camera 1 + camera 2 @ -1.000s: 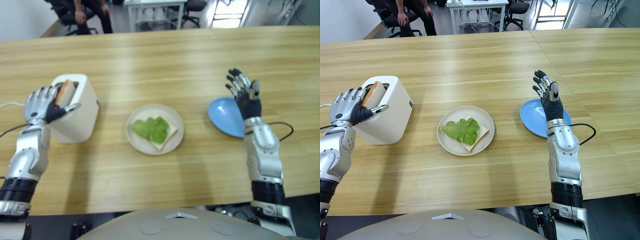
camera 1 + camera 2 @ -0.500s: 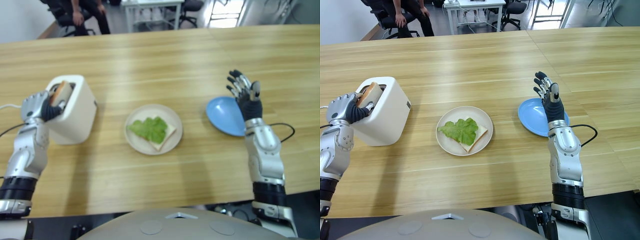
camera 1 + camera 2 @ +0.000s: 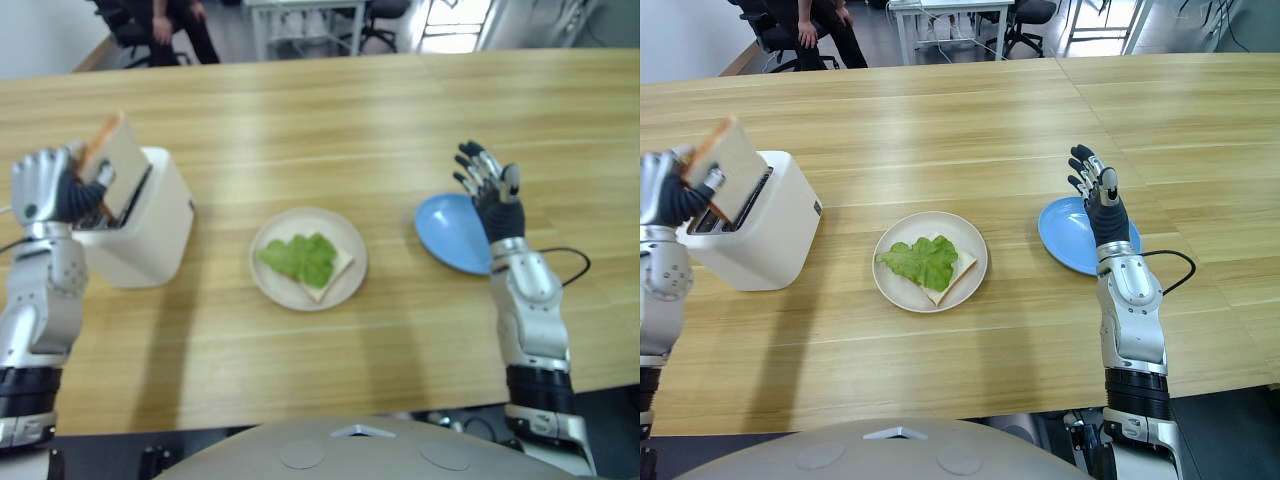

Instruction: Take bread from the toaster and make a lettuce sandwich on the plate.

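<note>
Right eye view: left robot hand (image 3: 665, 195) grips a tan, brown-crusted bread slice (image 3: 732, 165).

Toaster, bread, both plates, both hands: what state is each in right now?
White toaster: upright on the wooden table.
Toasted bread slice: tilted, held above the toaster.
Left hand: shut on the slice.
Right hand: open, empty.
Round beige plate: holds plain bread under green lettuce.
Blue plate: empty.
</note>
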